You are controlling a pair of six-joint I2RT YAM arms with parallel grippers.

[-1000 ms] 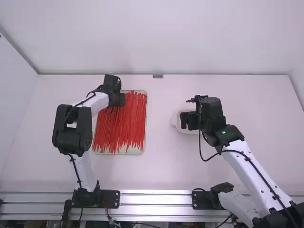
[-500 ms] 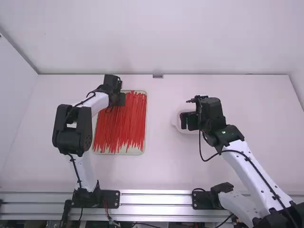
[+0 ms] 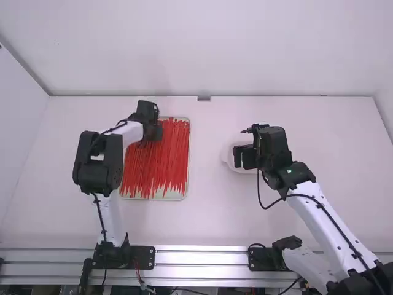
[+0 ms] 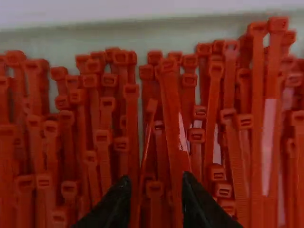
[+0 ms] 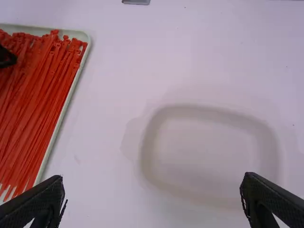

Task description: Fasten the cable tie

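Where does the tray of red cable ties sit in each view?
High view: tray left of centre, left gripper at its far end.
Left wrist view: its pale rim beyond the red ties, ahead of the left gripper.
Right wrist view: tray beside the white dish.
Shared landmark: left gripper over the ties.

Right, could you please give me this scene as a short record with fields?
left pincer: open, low over the cable ties at the tray's far end
right pincer: open, above the white container
cable ties: red, straight, heaped in the tray
white container: empty, on the table right of the tray
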